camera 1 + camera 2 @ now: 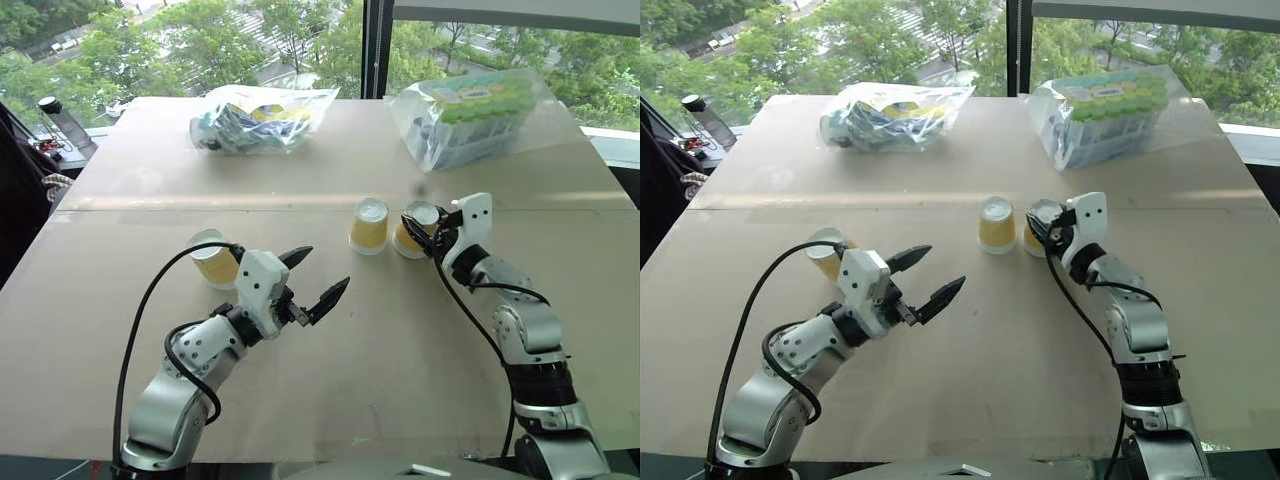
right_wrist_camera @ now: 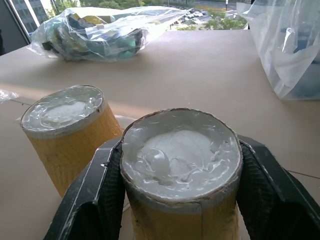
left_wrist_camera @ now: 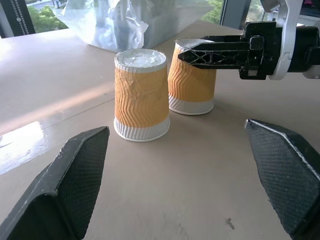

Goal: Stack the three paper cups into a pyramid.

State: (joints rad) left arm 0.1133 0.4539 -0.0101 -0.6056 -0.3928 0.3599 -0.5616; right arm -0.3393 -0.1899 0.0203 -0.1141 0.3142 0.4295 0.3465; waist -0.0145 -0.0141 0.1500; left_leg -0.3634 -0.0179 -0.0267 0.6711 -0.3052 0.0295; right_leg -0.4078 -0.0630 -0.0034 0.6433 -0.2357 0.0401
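Three paper cups stand upside down on the brown table (image 1: 400, 380), with orange ribbed sides and white bases up. One cup (image 1: 213, 258) stands alone at the left, just behind my left arm. A second cup (image 1: 369, 226) stands mid-table. The third cup (image 1: 412, 236) rests close beside it on the right, and my right gripper (image 1: 420, 222) is shut on it near its top; its fingers (image 2: 95, 195) flank the cup (image 2: 181, 150). My left gripper (image 1: 327, 268) is open and holds nothing, its fingers (image 3: 65, 185) pointing toward the middle cup (image 3: 141, 95) from a short distance.
Two clear plastic bags of packaged goods lie at the back of the table, one at the left (image 1: 262, 117) and one at the right (image 1: 478, 115). A bottle (image 1: 62, 122) stands off the far left corner. A window runs behind the table.
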